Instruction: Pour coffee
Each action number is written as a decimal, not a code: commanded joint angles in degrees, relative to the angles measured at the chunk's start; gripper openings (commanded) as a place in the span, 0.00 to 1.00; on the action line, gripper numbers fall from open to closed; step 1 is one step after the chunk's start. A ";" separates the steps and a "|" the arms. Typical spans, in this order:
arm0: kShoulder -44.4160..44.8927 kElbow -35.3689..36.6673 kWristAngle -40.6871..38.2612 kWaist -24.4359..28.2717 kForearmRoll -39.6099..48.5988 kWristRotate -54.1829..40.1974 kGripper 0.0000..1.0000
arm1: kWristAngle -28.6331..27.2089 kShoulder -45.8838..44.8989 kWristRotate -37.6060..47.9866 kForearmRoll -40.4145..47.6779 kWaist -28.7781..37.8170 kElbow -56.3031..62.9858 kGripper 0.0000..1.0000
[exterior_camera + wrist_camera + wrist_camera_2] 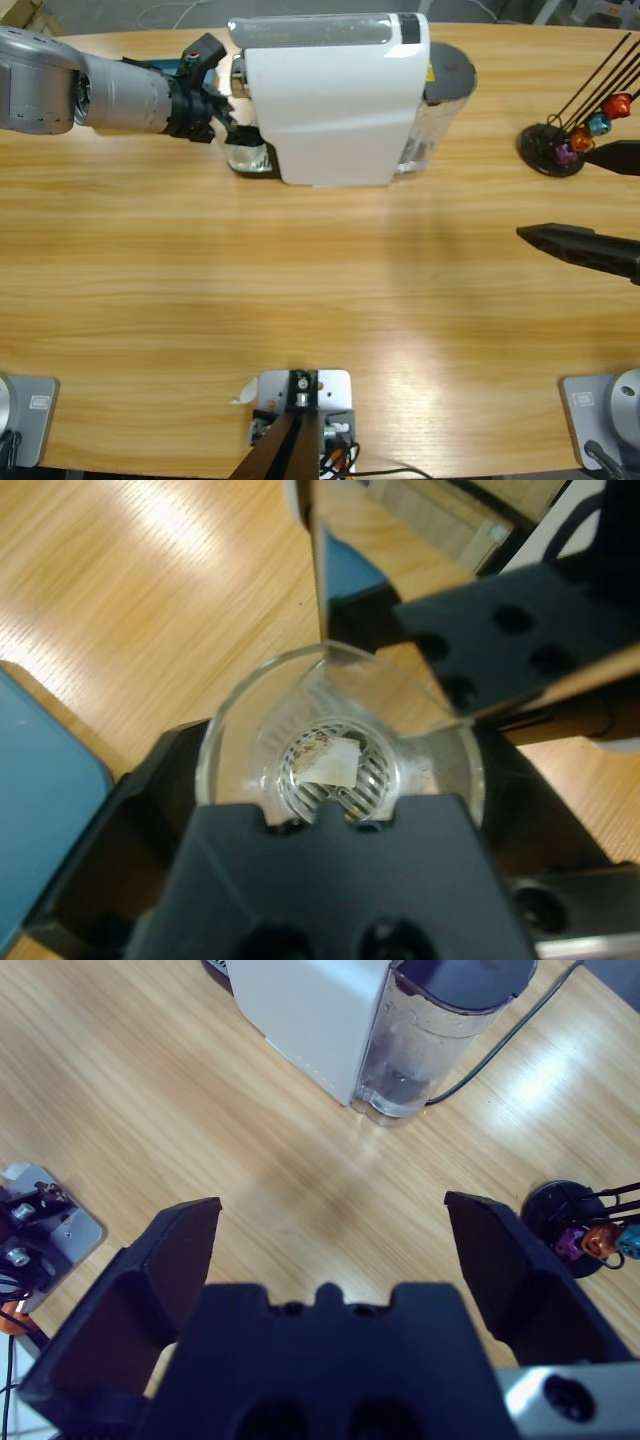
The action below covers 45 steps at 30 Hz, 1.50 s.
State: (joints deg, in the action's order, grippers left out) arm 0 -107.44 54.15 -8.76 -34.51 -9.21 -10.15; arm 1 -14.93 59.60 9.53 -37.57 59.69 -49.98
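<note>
At the far side of the table, your left arm is working at the coffee machine.

Your largest landmark is that white machine with its clear water tank at the back. The left gripper reaches in under the spout and has its jaws set around the glass cup on the drip grille, likely having just set it down there; whether they press the glass you cannot tell for certain. The cup looks empty, with no coffee at the bottom. Your right gripper waits well apart with jaws wide and nothing between them, near the capsule stand with its small coloured capsules.
</note>
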 commanded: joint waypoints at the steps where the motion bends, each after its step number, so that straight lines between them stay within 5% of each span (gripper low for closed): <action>1: -2.05 -1.51 0.36 -0.65 -0.45 0.17 1.00 | 0.61 1.41 0.67 0.74 -0.54 1.29 1.00; 28: 15.12 -13.34 1.57 -1.72 3.45 0.41 1.00 | 1.05 4.89 0.67 2.24 -0.57 -2.58 1.00; 34: 15.84 -13.37 4.37 -1.30 4.40 1.94 1.00 | 1.05 4.38 0.67 2.15 -0.54 -2.60 0.99; 37: 13.91 -13.27 4.47 -1.26 4.47 2.15 1.00 | 1.22 4.50 1.06 1.94 -0.56 -2.60 0.88; 45: 9.34 -10.05 5.25 -1.14 4.12 2.86 1.00 | 1.22 4.38 1.11 1.57 -0.54 -2.00 0.89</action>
State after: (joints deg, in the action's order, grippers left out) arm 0 -93.52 42.75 -4.62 -35.98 -5.79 -8.76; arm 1 -14.26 62.89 10.03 -35.69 59.69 -53.13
